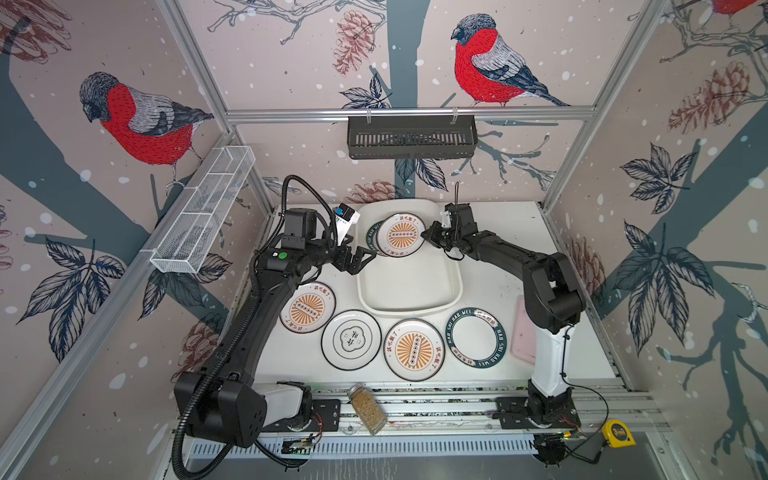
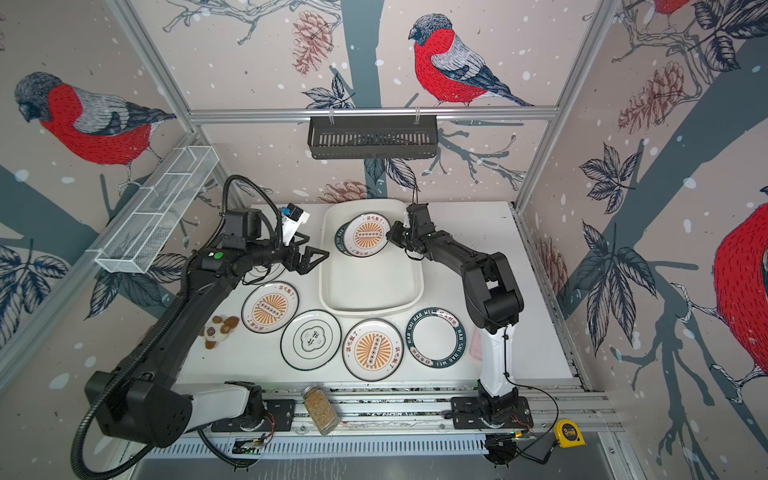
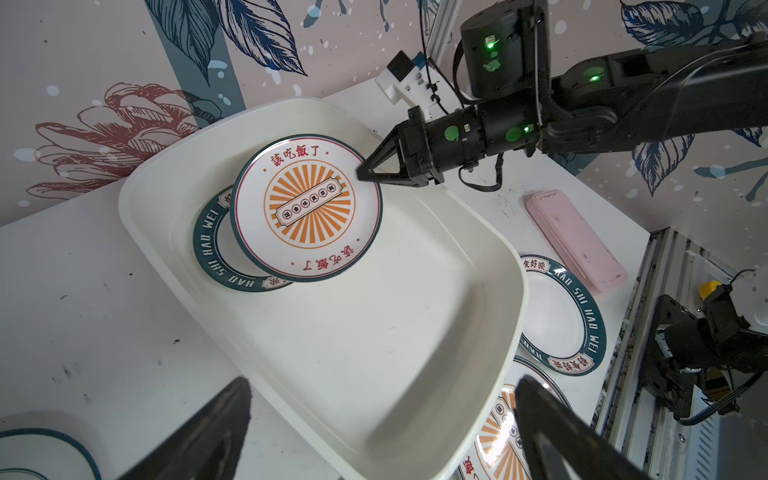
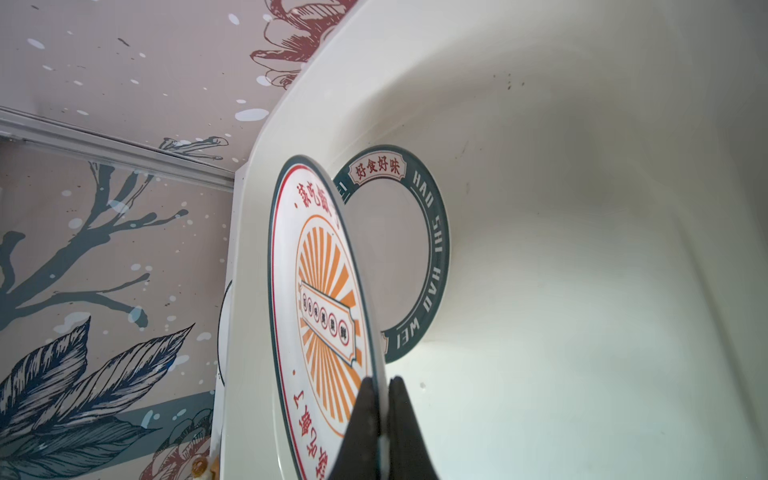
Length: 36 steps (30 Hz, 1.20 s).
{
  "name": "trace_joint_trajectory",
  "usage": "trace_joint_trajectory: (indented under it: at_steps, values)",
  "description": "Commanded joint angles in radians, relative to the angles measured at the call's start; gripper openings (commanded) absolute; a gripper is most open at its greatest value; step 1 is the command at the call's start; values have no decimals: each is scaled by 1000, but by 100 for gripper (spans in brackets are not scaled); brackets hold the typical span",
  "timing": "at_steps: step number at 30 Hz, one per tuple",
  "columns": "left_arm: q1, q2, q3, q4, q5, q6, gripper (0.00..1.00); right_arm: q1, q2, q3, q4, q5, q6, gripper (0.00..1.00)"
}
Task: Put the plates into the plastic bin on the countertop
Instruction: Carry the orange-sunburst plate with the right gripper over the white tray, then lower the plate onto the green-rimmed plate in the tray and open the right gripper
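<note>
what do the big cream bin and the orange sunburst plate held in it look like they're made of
Large cream-white rectangular bin: likely moulded plastic, smooth satin finish; rounded corners, rolled rim, soft dull highlights. Round white plate with orange sunburst centre: glossy, printed; thin even edge in the right wrist view suggests melamine, though glazed ceramic can't be ruled out.

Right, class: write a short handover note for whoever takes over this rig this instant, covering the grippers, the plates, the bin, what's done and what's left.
Left gripper: open, empty, by the plastic bin.
Right gripper: shut on the rim of the held sunburst plate, tilted over the binned green-banded plate.
Done: that green-banded one lies in the bin.
Left: release the held plate, then bin five from the countertop: dark-rimmed white plate under the left arm, left sunburst plate, cloud plate, near sunburst plate, outer green-banded plate.
</note>
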Motion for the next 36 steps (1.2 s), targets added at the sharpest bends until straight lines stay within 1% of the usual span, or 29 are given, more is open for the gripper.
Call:
trace_joint_trajectory:
  at_steps: [1,9,15,27,31,36]
  values:
    - [1,-1,4,22,14,6,98,5,53,47,84,-14,40,2]
    - [0,5,11,19,18,8,98,10,180,179,54,-9,52,2]
    - [1,14,17,18,19,10,98,13,241,245,21,-17,47,3]
    - [1,16,19,16,20,17,98,14,283,255,22,-24,57,6]
    - [1,14,19,15,21,17,98,14,293,269,8,-27,54,8]
    - [1,13,16,16,24,21,98,14,299,266,1,-24,55,13]
